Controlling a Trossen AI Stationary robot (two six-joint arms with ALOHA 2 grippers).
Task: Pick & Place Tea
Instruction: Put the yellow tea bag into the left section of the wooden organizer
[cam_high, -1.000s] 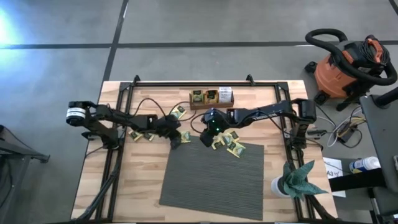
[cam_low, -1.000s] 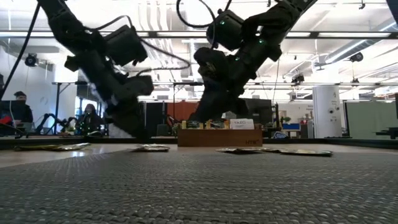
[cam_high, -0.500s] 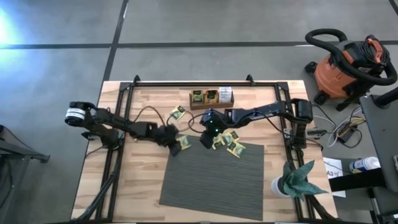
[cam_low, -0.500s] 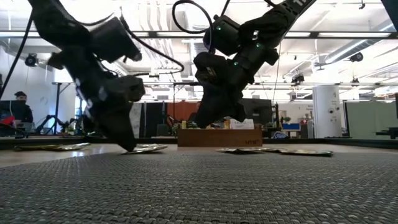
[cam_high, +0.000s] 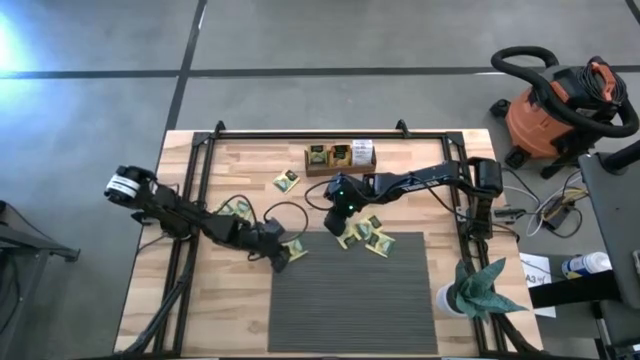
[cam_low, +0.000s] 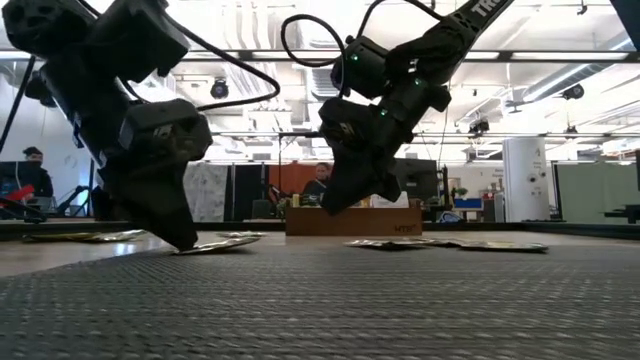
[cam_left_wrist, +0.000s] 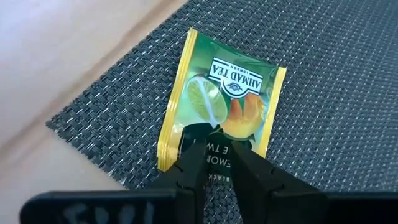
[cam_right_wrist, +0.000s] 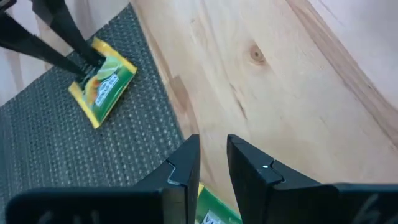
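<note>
Over the last second the left gripper (cam_high: 281, 256) has swung from the middle of the worktop (cam_high: 230, 300) down toward the lower left of centre in the high view, and it has dragged one tea sachet (cam_left_wrist: 219, 121) with it. That sachet now lies on the upper-left corner of the grey mat (cam_high: 350, 300), and the wrist view shows the gripper's two fingers resting apart on the sachet's near edge. The mat itself also sits differently: a second ago it lay skewed, now it is square to the worktop, so this pull seems to have straightened it.

The right gripper (cam_high: 333, 213) has edged down slightly. It hangs just above the small cluster of sachets (cam_high: 362, 232) at the mat's upper edge, fingers a narrow gap apart with nothing between them.

The tray (cam_high: 339, 157) sits at the top centre of the worktop with a few sachets in it; others lie loose at left centre (cam_high: 238, 210) and just left of the tray (cam_high: 287, 181).

My reading: the left arm has its fingers on a sachet, not yet gripped, but has moved it away from the tray, so the carry to the tray is yet to come.
</note>
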